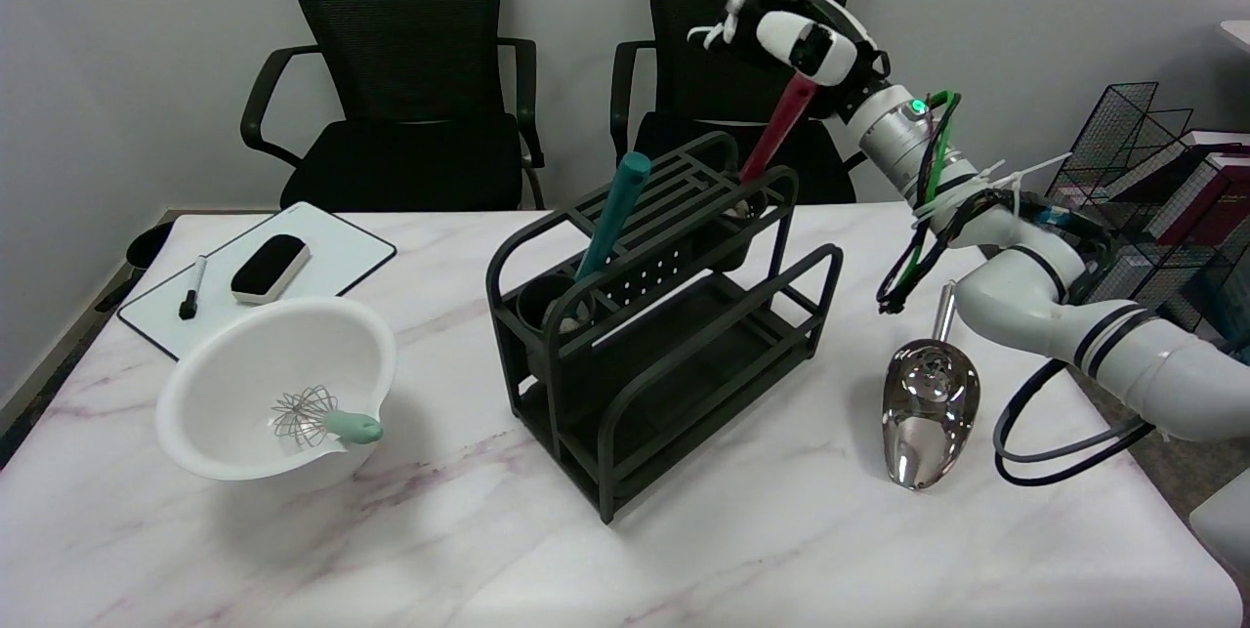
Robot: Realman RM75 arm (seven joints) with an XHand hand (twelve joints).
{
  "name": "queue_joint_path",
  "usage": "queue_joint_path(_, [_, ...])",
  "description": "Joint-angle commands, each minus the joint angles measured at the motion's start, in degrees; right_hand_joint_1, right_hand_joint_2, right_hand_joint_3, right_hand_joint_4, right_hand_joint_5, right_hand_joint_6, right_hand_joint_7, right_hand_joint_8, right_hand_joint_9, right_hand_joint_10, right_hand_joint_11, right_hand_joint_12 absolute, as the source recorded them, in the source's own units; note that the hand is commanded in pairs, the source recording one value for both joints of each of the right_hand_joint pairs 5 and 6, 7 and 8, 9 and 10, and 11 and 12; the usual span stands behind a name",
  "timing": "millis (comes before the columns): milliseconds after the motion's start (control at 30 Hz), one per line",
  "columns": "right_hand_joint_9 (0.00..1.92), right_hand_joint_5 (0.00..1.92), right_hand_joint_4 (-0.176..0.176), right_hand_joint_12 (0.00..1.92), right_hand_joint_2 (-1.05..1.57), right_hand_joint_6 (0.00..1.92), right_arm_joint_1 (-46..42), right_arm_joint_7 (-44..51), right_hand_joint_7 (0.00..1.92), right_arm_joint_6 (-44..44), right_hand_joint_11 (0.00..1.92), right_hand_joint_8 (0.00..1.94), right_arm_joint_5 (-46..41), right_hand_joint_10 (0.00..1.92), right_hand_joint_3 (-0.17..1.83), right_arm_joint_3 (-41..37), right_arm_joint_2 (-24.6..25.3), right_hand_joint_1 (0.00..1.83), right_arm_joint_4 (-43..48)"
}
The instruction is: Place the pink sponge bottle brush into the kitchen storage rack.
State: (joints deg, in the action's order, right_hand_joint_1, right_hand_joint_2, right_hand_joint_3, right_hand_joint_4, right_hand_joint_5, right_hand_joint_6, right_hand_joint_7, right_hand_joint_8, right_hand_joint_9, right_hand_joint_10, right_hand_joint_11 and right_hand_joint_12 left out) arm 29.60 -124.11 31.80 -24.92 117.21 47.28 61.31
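The right hand is raised above the far end of the rack, its fingers reaching out clear of the bottle brush handle, which slants down and to the picture's left from below the palm. The handle shows as a deep pinkish red stick (its sponge end is hidden from here), and its lower part drops into the round cup at the far end of the kitchen storage rack, directly below the hand. The rack is a dark, two-tier frame of bars with a slatted top shelf. Further from the hand, at the rack's near end, a second cup holds a teal-handled utensil leaning upward. Below the forearm a shiny metal scoop lies on the marble table. Well away on the opposite side from the hand, a white bowl contains a small whisk with a pale green handle, and beyond it a whiteboard carries an eraser and a marker.
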Motion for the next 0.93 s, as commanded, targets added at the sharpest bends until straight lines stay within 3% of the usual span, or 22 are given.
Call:
queue_joint_path(33, [0.91,0.66,0.000,0.69,0.08,0.66,-1.85,-0.10,1.07,3.43,0.69,1.07,-0.24,0.91,1.59,-1.07,-0.07,1.20,-1.36])
queue_joint_path(267, [0.90,0.61,0.000,0.69,0.08,0.61,-7.95,0.04,1.06,8.64,0.69,1.06,-0.24,0.90,1.56,-8.97,-0.54,1.20,-5.74])
queue_joint_path(600, [0.89,0.55,0.000,0.68,0.09,0.55,-21.61,0.54,1.04,19.58,0.68,1.04,-0.31,0.89,1.52,-27.94,-0.33,1.21,-12.65])
queue_joint_path(667, [1.04,0.77,0.000,0.76,0.29,0.77,-23.79,0.54,1.12,21.41,0.76,1.12,-0.53,1.04,1.34,-30.42,-0.17,1.17,-13.57])
queue_joint_path(700, [1.06,0.82,0.000,0.76,0.30,0.82,-25.21,0.54,1.13,22.67,0.76,1.13,-0.98,1.06,1.35,-31.22,-0.01,1.17,-14.47])
queue_joint_path(933, [1.18,0.98,0.000,0.79,0.46,0.98,-31.41,3.37,1.29,31.44,0.79,1.29,-6.16,1.18,1.29,-30.31,1.81,1.12,-21.50])
